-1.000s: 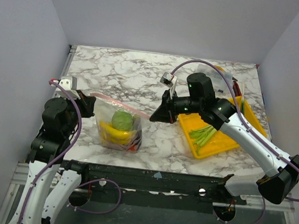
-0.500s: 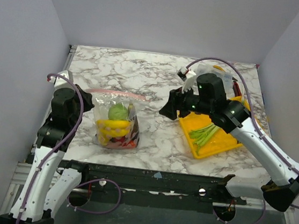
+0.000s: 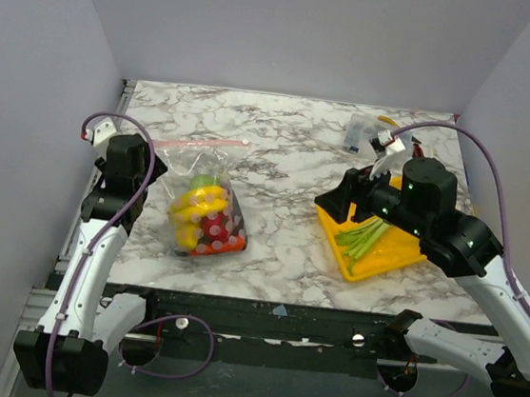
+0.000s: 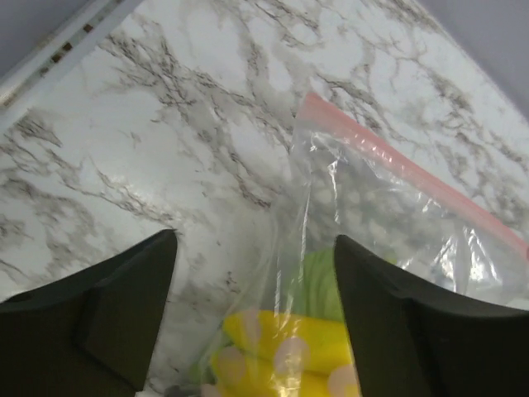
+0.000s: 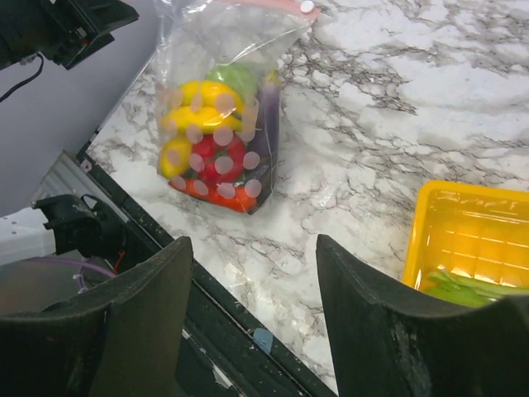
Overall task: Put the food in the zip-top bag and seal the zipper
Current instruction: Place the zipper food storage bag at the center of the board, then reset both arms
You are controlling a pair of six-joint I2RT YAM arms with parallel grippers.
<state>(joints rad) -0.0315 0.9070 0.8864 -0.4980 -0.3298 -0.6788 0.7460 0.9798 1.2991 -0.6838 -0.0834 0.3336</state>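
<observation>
**Bag loaded, both grippers empty: seal check is next**

One marble table (image 3: 290, 144). One zip-top bag (image 3: 204, 213) lies left of centre in the top view with the food inside. One yellow tray (image 3: 384, 260) at right holds green beans (image 3: 361, 236), too bunched to count.

Two grippers:
- left gripper (image 4: 256, 244): jaws apart, holding nothing, at the bag's left edge.
- right gripper (image 5: 254, 241): jaws apart, empty, over the tray.

In the bag: one green round fruit (image 5: 235, 78), one red fruit (image 5: 219, 157), one eggplant (image 5: 271, 107), and bananas (image 5: 194, 116) (count unclear).

One zipper (image 3: 195, 140) lies flat and straight. It looks shut, but that can't be confirmed.

The likely step is sealing. Next move: pinch along the strip if any gap shows.

Clear crinkly plastic zip-top bag (image 3: 192, 163), glossy marble-patterned table (image 3: 289, 153), shiny yellow plastic tray (image 3: 392, 258).
</observation>
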